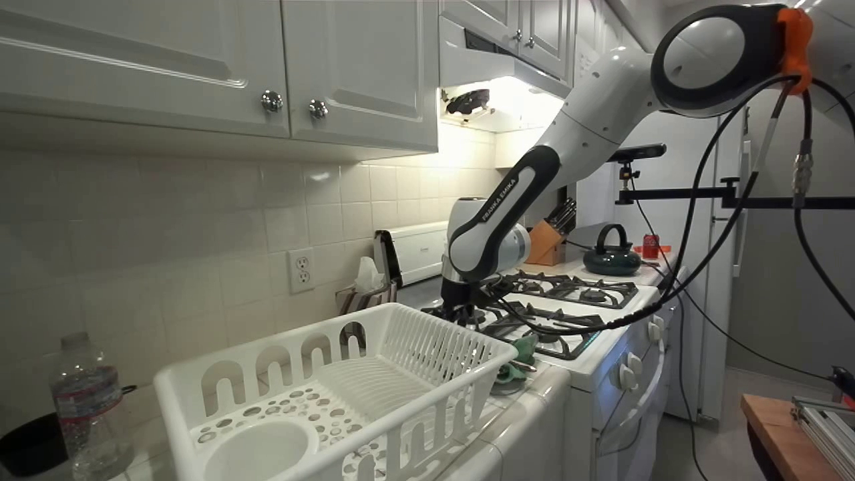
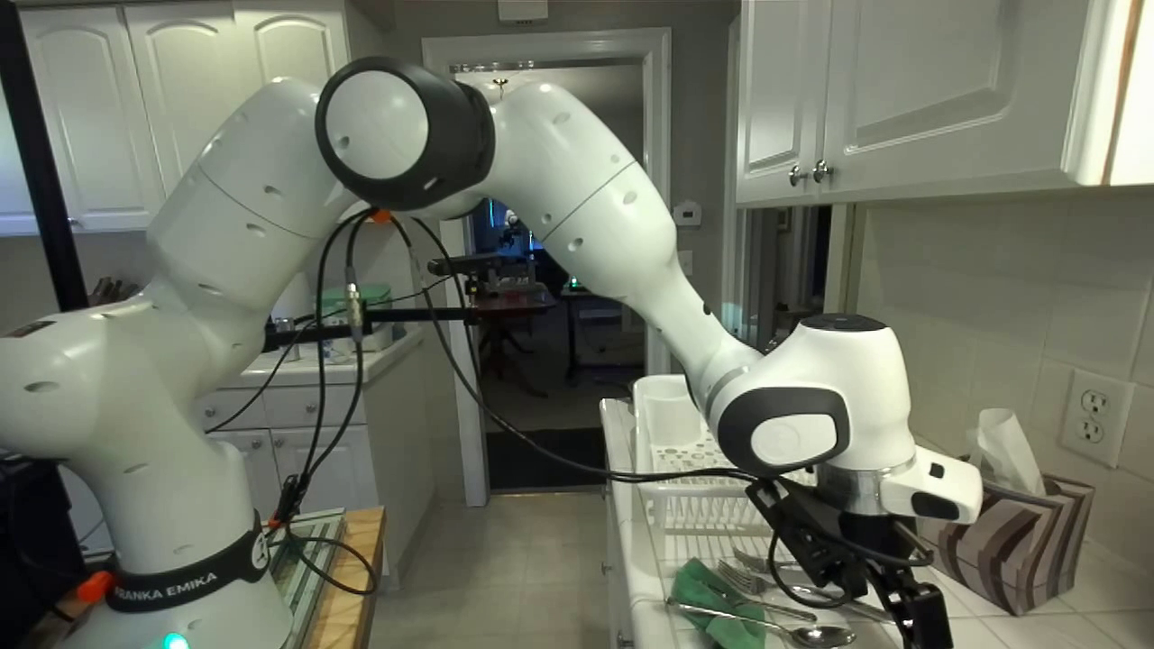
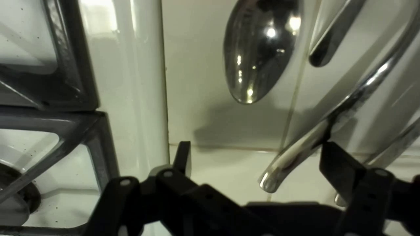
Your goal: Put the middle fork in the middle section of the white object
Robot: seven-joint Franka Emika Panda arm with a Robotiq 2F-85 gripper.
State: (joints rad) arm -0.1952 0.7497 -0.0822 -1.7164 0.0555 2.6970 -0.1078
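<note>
Several forks lie on the tiled counter, tines toward the rack, in an exterior view; the middle fork (image 2: 753,584) seems to be among them. In the wrist view a silver curved handle (image 3: 295,154) reaches between my fingers, nearer the right one; it may be that fork's. Its tines are out of that view. My gripper (image 3: 256,149) is open and holds nothing. It also shows over the counter in both exterior views (image 1: 461,315) (image 2: 920,613). The white dish rack (image 1: 374,384) stands beside the utensils; it also shows partly behind the arm (image 2: 665,415).
A spoon (image 3: 262,49) and another handle (image 3: 393,149) lie beside my gripper. A green cloth (image 2: 717,599) is under some utensils. The stove (image 1: 554,327) borders the counter. A tissue box (image 2: 1019,541) stands by the wall. A water bottle (image 1: 87,401) stands near the rack.
</note>
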